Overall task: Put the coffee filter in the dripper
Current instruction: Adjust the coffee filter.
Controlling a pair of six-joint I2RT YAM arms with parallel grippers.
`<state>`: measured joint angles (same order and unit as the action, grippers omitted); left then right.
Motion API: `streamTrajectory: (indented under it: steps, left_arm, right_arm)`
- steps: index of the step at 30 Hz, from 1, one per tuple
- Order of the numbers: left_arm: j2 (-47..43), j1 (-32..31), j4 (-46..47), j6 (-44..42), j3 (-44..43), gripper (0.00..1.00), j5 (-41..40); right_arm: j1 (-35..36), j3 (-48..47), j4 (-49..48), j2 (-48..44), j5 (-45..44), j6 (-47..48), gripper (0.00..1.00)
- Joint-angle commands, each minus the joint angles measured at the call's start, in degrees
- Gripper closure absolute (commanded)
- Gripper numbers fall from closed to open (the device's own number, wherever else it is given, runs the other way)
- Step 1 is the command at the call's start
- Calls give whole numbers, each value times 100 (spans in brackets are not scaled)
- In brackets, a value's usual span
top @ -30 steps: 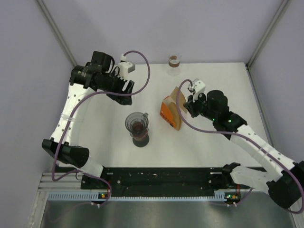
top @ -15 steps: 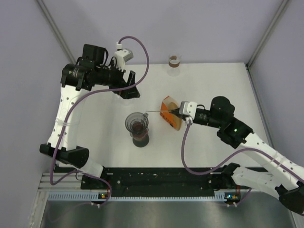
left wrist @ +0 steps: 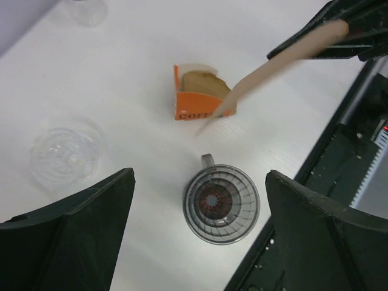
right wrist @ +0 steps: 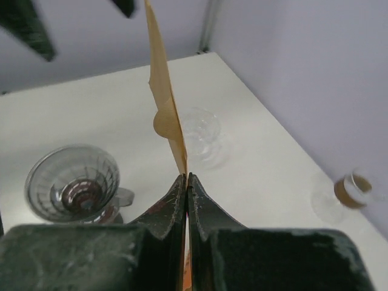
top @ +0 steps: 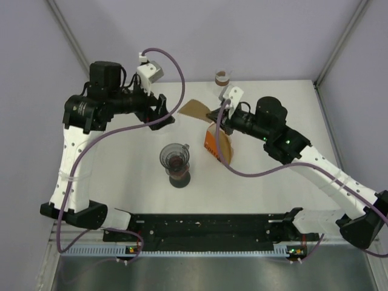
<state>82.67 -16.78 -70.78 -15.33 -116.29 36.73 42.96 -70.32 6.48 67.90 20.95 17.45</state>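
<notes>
**Filter is up in the air, not in the dripper**

Your right gripper [top: 213, 115] has its two fingers pressed tight together on one edge of the brown coffee filter [top: 195, 109]. In the right wrist view the folded paper [right wrist: 163, 103] stands up thin and flat from the fingertips, and the gripper [right wrist: 186, 182] pinches its bottom end. The filter hangs in the air over the far half of the table [top: 273, 194]. It sticks out from the right gripper toward the left one.

Your left gripper [top: 163, 112] is up in the air too, just left of the filter. Its fingers are wide apart and hold nothing. In the left wrist view you see the two dark fingers [left wrist: 79, 230] far from each other, with the table below them. The filter [left wrist: 267, 66] crosses the top right of that view.

The clear dripper [top: 174, 159] stands near the middle of the table, a bit toward the near edge. It is empty, and you can look right down into it [left wrist: 221, 204]. It also shows at the lower left of the right wrist view [right wrist: 73, 182].

The orange filter box [top: 216, 145] sits just to the right of the dripper, under the right gripper. More brown filters are in the box [left wrist: 197, 103].

A small clear glass dish [left wrist: 65, 156] rests on the table below the left gripper. A little glass jar [top: 223, 77] with something brown in it stands at the far edge of the table.
</notes>
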Motion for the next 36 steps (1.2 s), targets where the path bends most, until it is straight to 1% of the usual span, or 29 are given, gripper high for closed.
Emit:
streamTrajectory:
  steps: [1, 3, 5, 7, 8, 10, 13, 14, 18, 20, 22, 26, 30, 32, 34, 36]
  left_arm:
    - [-534, -19, 1461, 433, 134, 9, -1060]
    - [-358, -27, 1514, 793, -130, 15, -1151]
    - [-235, -62, 1725, 1215, -166, 23, -862]
    - [-138, -202, 1936, 1811, -253, 40, -755]
    - [-85, -316, 2032, 2084, -289, 42, -694]
    - [73, -650, 2147, 2289, -385, 41, -702]
    - [476, -1247, 2113, 2236, -570, 29, -1280]
    - [626, -1354, 2104, 2271, -657, 25, -1404]
    - [996, -1460, 2200, 2605, -1035, 14, -2010]
    - [1136, -1451, 2227, 2640, -1237, 9, -2143]
    - [1242, -1460, 2262, 2719, -1317, 5, -2083]
    - [1391, -1469, 2323, 2834, -1414, 5, -2003]
    - [1506, -1478, 2350, 2913, -1458, 5, -2415]
    - [1558, -1478, 2341, 2896, -1467, 9, -2635]
    - [1603, -1478, 2323, 2869, -1458, 13, -2689]
    - [1646, -1478, 2297, 2878, -1432, 20, -2610]
  right_arm:
    - [11, -377, -296, 57, -2599, -2093, 100]
    - [28, -237, -707, 31, -3033, -2272, 100]
    - [37, -148, -1060, 39, -3228, -2334, 100]
    - [46, -201, -1201, 118, -3351, -2395, 100]
    - [63, -236, -1254, 171, -3378, -2430, 100]
    - [98, -315, -1324, 293, -3396, -2483, 100]
    - [204, -429, -1377, 495, -3440, -2510, 100]
    - [239, -464, -1378, 566, -3448, -2527, 100]
    - [388, -535, -1386, 733, -3545, -2484, 100]
    - [450, -535, -1421, 777, -3571, -2448, 100]
    - [494, -561, -1421, 839, -3571, -2413, 100]
    - [547, -596, -1404, 971, -3598, -2352, 100]
    - [661, -588, -1439, 1050, -3791, -2185, 100]
    - [766, -596, -1457, 1103, -3949, -2036, 100]
    - [871, -631, -1439, 1146, -4098, -1878, 100]
    - [933, -632, -1413, 1173, -4204, -1781, 100]
